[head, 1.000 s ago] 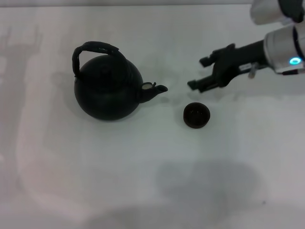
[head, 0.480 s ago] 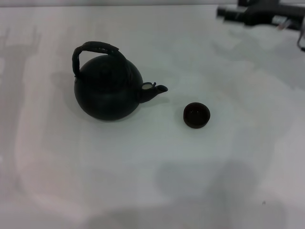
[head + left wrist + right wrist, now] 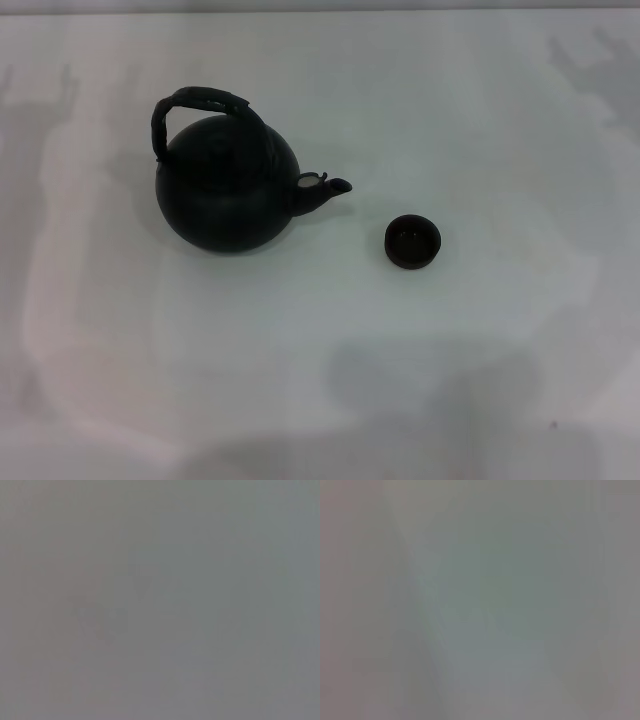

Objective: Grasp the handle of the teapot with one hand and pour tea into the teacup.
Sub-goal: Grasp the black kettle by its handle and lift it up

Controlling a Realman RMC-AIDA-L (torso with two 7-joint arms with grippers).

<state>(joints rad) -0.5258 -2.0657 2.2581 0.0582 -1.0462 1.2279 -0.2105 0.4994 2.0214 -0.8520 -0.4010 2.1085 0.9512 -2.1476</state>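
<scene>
Black and probably heavy, the teapot [image 3: 226, 190] is best taken at its arched handle [image 3: 200, 103], spout toward the teacup [image 3: 412, 241]; both end effectors are open and empty.

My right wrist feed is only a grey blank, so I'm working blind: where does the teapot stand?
Observer: In the head view, the large round black teapot stands upright on the white table, toward the robot's left.
Operator: And the cup?
Observer: The small dark handleless teacup stands apart from it, on the robot's right, just past the short spout, which points roughly its way.
Operator: Is a gripper on the handle?
Observer: No. The arched dark handle is free, with no gripper touching it.
</scene>
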